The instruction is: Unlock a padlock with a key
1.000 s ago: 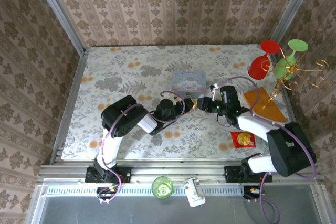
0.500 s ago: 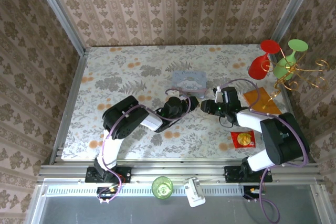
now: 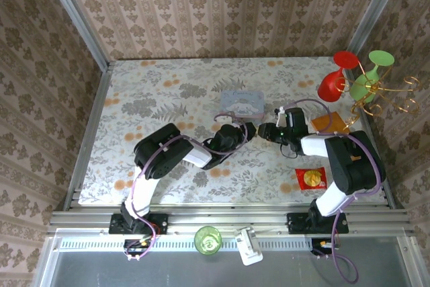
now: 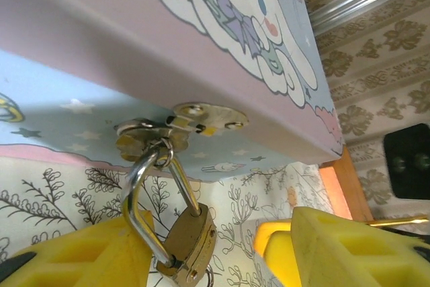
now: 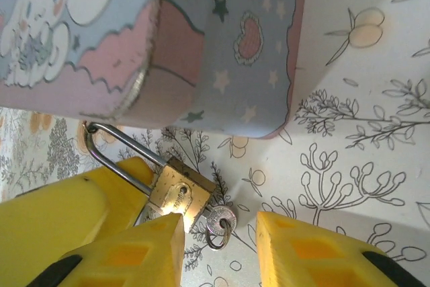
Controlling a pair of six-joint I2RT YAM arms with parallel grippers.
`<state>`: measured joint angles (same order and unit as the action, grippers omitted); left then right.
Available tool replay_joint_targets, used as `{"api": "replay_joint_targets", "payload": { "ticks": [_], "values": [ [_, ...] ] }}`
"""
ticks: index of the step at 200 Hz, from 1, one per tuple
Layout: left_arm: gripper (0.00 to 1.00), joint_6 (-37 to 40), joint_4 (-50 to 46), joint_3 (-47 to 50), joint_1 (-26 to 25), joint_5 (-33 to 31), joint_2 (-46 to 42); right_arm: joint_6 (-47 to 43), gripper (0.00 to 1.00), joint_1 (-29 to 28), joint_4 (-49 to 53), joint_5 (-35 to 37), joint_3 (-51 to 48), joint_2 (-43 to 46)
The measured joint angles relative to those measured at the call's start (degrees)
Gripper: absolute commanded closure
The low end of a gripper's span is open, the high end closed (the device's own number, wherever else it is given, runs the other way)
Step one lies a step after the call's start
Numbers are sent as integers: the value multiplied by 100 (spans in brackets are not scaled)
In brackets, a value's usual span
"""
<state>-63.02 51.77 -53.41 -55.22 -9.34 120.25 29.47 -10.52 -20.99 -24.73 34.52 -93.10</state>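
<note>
Two yellow-fingered grippers meet at the front of a pale blue picture tin (image 3: 240, 102) near the middle of the table (image 3: 154, 92). The tin's lid carries a cartoon of a white, long-eared animal with pink cheeks. Its side is printed with stars, a heart and pink clouds.

A brass padlock (image 5: 176, 194) hangs by its silvery shackle (image 5: 111, 146) from the tin's hasp (image 4: 144, 140) and rests low against the cloth just in front of the tin. A small silvery key (image 5: 220, 221) with a ring sticks out of the padlock's underside.

The left gripper (image 4: 215, 233) has its jaws apart. The padlock is in the gap, close against one finger and clear of the other. The right gripper (image 5: 220, 225) is also parted, with the key head between its fingertips and neither pad pressing on it.

The tablecloth is white with grey leaves and orange fruit. Brown damask wallpaper (image 3: 222, 11) in stripes covers the three walls, and aluminium posts (image 3: 74, 18) stand in the corners. At the right edge a red goblet (image 3: 330, 87) and a green goblet (image 3: 361, 87) stand by a gold wire stand (image 3: 393, 102). Just in front of them lies an orange square (image 3: 330, 123). A red packet (image 3: 311, 178) with a gold disc lies nearer the arms, its markings too small to read. A green cup (image 3: 208, 240) sits on the metal rail at the near edge.
</note>
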Motion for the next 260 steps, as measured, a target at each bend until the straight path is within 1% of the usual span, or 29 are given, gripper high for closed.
{"api": "replay_joint_targets", "payload": {
  "ticks": [17, 45, 62, 86, 109, 126, 139, 150, 180, 232, 249, 260],
  "values": [
    [45, -24, -243, -138, -35, -125, 4, -81, 73, 0, 92, 24, 164, -2],
    [48, -232, -450, -343, -66, -321, 90, -76, 76, 7, 55, 31, 319, -160],
    [50, -229, -612, -422, -138, -529, 101, -31, 82, 4, 39, 31, 319, -286],
    [55, -251, -658, -459, -177, -715, 133, -7, 82, 0, -13, 9, 319, -448],
    [58, -295, -634, -459, -175, -758, 166, 50, 83, -2, -166, -31, 319, -627],
    [58, -339, -560, -459, -175, -769, 201, 72, 83, -28, -254, -81, 319, -726],
    [56, -343, -487, -459, -173, -767, 229, 79, 83, -66, -323, -79, 319, -752],
    [56, -343, -428, -461, -173, -761, 245, 74, 83, -122, -376, -35, 319, -769],
    [56, -413, -247, -474, -157, -761, 317, 238, 83, -179, -870, -173, 284, -966],
    [57, -516, -13, -424, -98, -590, 369, 555, 84, -164, -1528, -326, 24, -1023],
    [63, -535, 26, -415, -83, -522, 385, 754, 85, -164, -1703, -431, -79, -1027],
    [72, -557, 81, -380, -61, -487, 396, 907, 85, -162, -1878, -509, -175, -1027]
  ]
}}
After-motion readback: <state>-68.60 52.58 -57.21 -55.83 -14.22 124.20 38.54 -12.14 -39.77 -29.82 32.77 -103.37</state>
